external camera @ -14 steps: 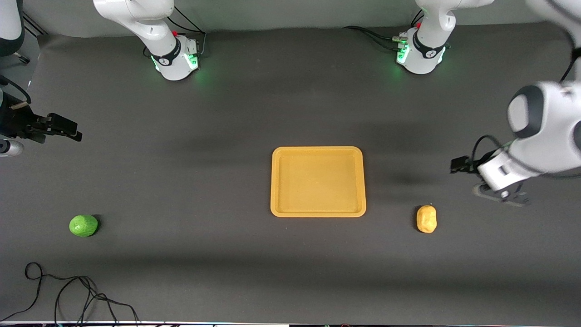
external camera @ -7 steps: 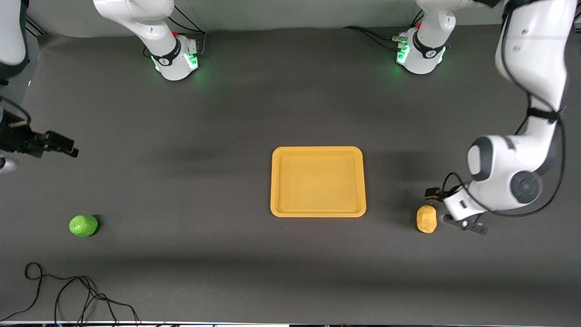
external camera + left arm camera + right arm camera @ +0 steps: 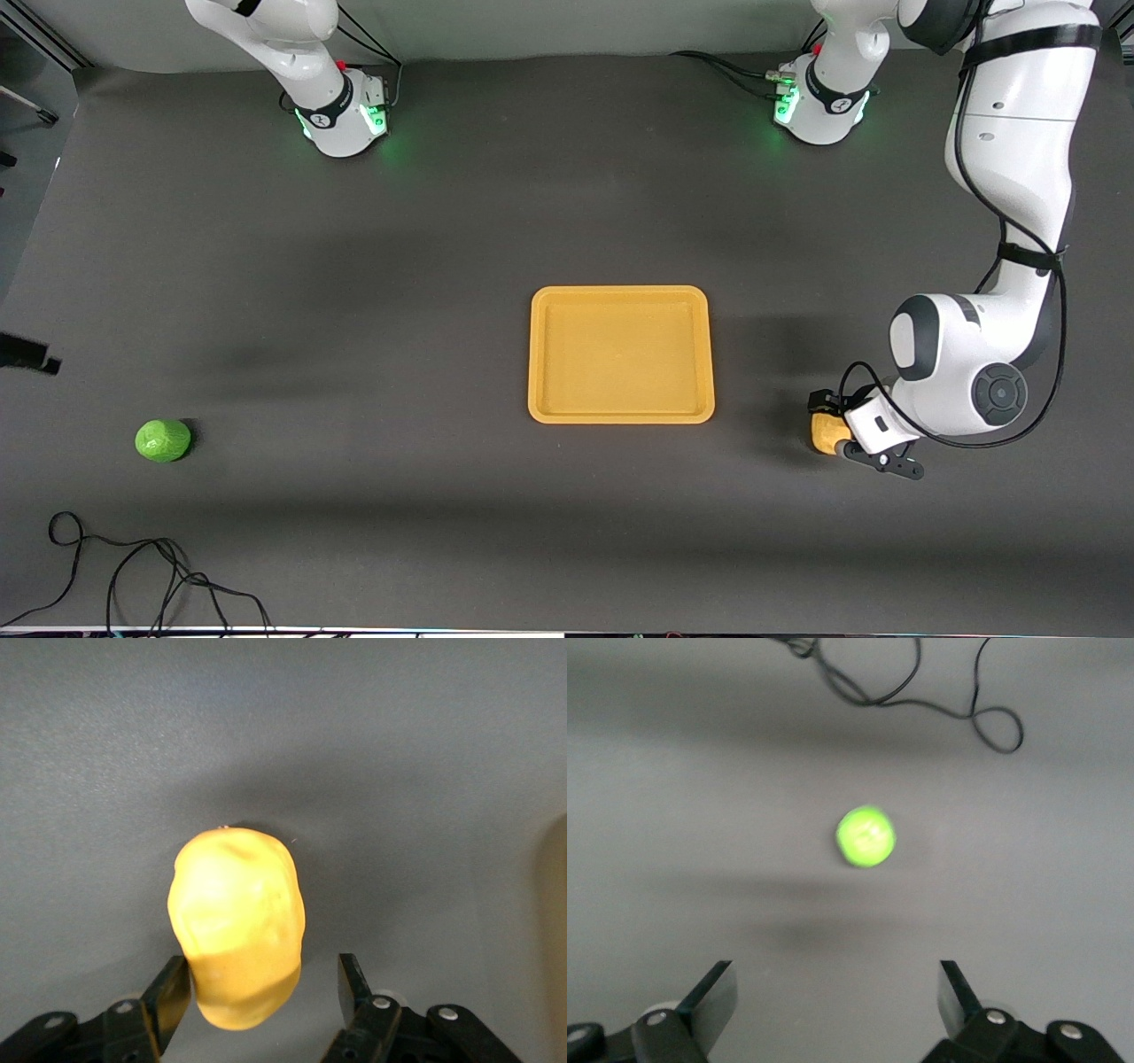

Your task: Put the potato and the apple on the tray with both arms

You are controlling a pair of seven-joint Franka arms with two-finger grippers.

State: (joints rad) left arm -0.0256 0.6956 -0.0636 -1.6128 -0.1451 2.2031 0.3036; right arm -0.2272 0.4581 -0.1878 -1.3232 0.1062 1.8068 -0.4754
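Observation:
The yellow-tan potato (image 3: 824, 434) lies on the table beside the tray (image 3: 620, 415), toward the left arm's end. My left gripper (image 3: 842, 432) is down at it, open, with the potato's end between the fingers (image 3: 168, 992); one finger is against it and the other stands apart. In the left wrist view the potato (image 3: 237, 926) fills the middle above my left gripper (image 3: 261, 988). The green apple (image 3: 163, 440) lies at the right arm's end. My right gripper (image 3: 835, 992) is open and empty, up in the air, with the apple (image 3: 866, 836) ahead of it. The tray is empty.
A loose black cable (image 3: 133, 576) lies on the table nearer to the front camera than the apple, and it shows in the right wrist view (image 3: 921, 682) too. Only a black part of the right hand (image 3: 27, 359) shows at the front view's edge.
My left arm swung in and came down onto the potato, fingers now around its end. My right gripper moved toward the apple and has mostly left the front view.

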